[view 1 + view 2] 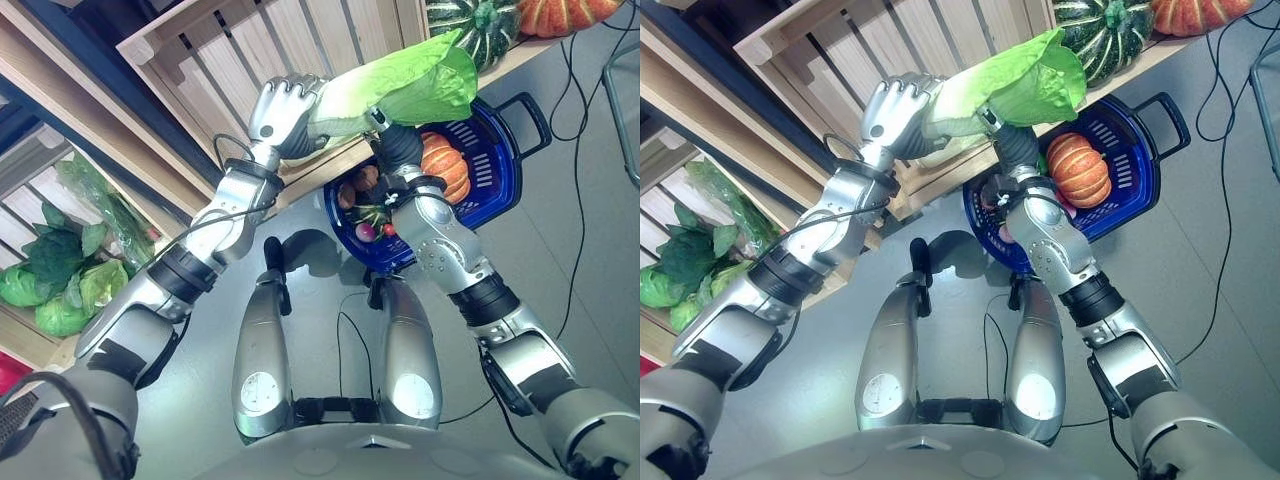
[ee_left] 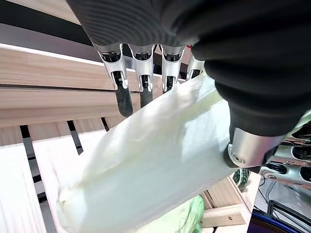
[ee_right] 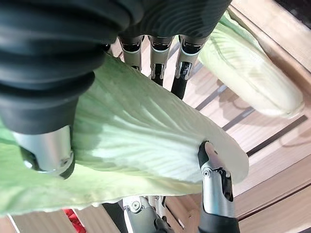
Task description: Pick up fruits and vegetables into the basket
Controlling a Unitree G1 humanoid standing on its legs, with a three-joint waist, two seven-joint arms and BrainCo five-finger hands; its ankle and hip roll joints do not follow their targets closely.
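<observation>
The long pale green cabbage (image 1: 400, 90) with a white stalk is held up in the air by both hands, above the round blue plastic basket (image 1: 500, 165) on the grey floor. The left hand (image 1: 285, 112) has its fingers (image 2: 124, 92) curled round the white stalk end. The right hand (image 1: 1015, 140) holds the cabbage under its leafy green end, with its fingers (image 3: 180, 80) and thumb wrapped round the leaves. Inside the basket sit a small orange pumpkin (image 1: 445, 165) and some small red and brown things. Behind the basket is a light wooden slatted crate (image 1: 250, 50). On a shelf past the basket lie a dark green striped squash (image 1: 470, 28) and another orange pumpkin (image 1: 560, 14).
</observation>
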